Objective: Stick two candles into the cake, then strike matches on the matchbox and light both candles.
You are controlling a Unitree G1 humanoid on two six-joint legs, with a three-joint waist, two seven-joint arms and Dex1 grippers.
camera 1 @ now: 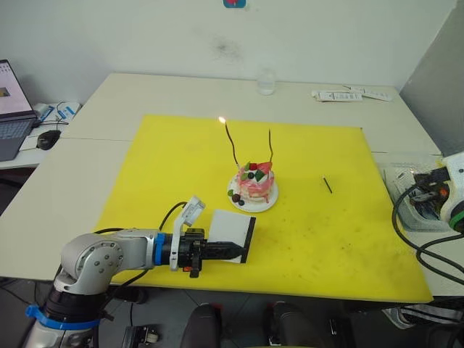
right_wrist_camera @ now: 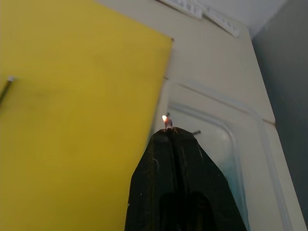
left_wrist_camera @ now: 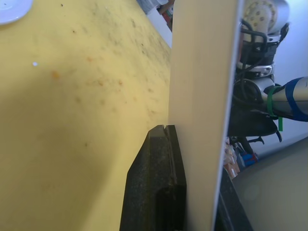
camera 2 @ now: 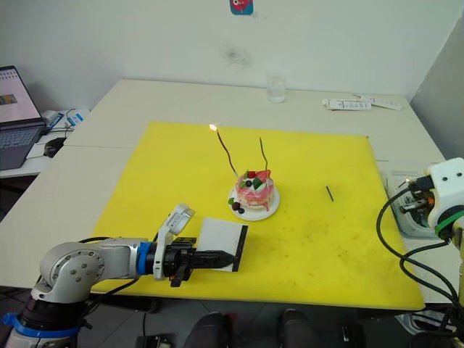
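Left black two-finger gripper [camera 1: 235, 251] stretched out flat and low over the yellow mat [camera 1: 167, 156], pinched tight on the flat white matchbox [camera 1: 230, 234] just in front of the small pink cake [camera 1: 253, 187]. Right black gripper [right_wrist_camera: 172, 132] pinched tight on a tiny burning match stub [right_wrist_camera: 166, 121] above a clear plastic tray [right_wrist_camera: 243, 159] beside the mat. No readable writing.

The left arm reaches forward low across the front, wrist level, its end effector [camera 1: 230, 251] clamped flat on the matchbox [camera 1: 230, 230]. The right arm is held out wide to the right, its end effector [right_wrist_camera: 173, 132] pinching a burning match [right_wrist_camera: 167, 122] at the fingertips.
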